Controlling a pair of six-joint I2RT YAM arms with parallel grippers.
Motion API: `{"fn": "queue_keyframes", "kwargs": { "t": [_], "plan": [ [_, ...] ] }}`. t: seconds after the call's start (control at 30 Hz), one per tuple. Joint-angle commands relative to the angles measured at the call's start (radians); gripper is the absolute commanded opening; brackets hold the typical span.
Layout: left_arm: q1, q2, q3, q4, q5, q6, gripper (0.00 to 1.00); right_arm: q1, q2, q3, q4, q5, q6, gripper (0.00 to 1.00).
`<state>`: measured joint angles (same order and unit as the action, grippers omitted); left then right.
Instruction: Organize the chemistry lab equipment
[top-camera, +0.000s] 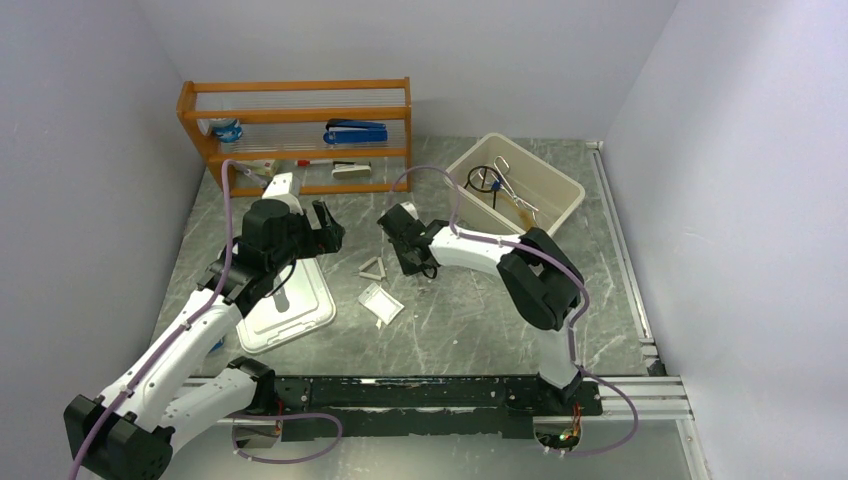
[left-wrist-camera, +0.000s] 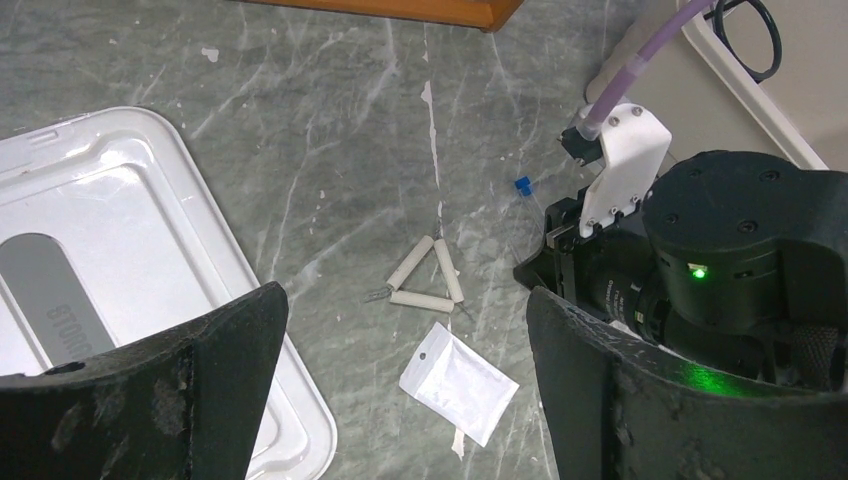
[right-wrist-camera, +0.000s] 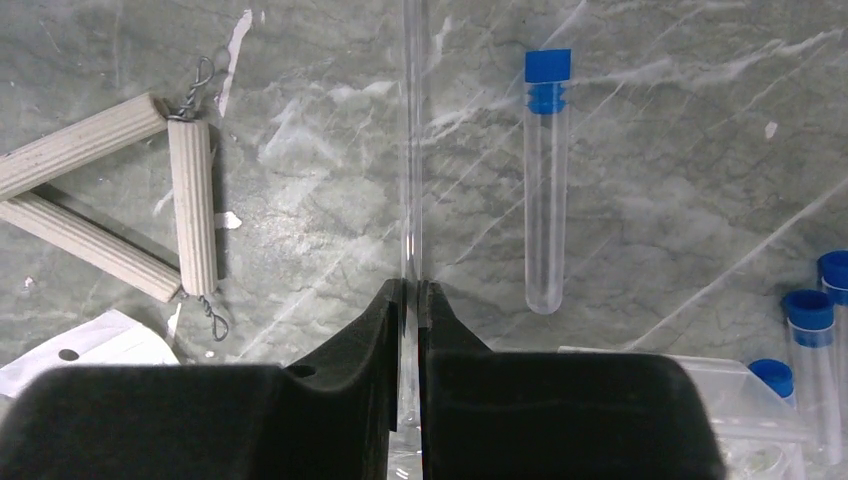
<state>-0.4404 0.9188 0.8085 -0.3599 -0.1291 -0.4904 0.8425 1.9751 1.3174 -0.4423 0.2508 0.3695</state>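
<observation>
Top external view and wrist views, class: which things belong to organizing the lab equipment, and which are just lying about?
Job: triangle, paper packet, blue-capped tube, clear rod, tongs, tripod ring.
Lying about: blue stapler, orange shelf.

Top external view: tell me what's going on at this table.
Two arms are sorting lab gear. The right gripper is shut on a thin clear rod low over the table, beside a loose blue-capped tube and the triangle. The left gripper hangs open and empty near the white lid. A paper packet lies loose; the tongs and black ring sit in the bin.
</observation>
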Motion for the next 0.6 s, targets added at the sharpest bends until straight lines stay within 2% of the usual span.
{"fn": "queue_keyframes", "kwargs": {
  "t": [0.0,0.13,0.33,0.43,0.57],
  "plan": [
    [-0.001,-0.011,-0.006,0.031,-0.010,-0.008,0.92,0.022,-0.017,0.012,-0.035,0.006,0.031,0.00],
    [-0.001,-0.020,-0.019,0.015,-0.029,-0.019,0.92,0.021,-0.128,0.031,-0.004,0.000,0.021,0.00],
    [-0.001,-0.036,-0.035,0.020,-0.038,-0.030,0.92,0.003,-0.256,0.096,0.018,0.079,-0.073,0.00],
    [-0.001,-0.034,-0.031,0.016,-0.040,-0.030,0.92,-0.047,-0.297,0.109,0.044,0.147,-0.149,0.00],
    [-0.001,-0.034,-0.032,0.012,-0.035,-0.025,0.92,-0.192,-0.356,0.099,0.101,0.166,-0.233,0.00]
  ]
}}
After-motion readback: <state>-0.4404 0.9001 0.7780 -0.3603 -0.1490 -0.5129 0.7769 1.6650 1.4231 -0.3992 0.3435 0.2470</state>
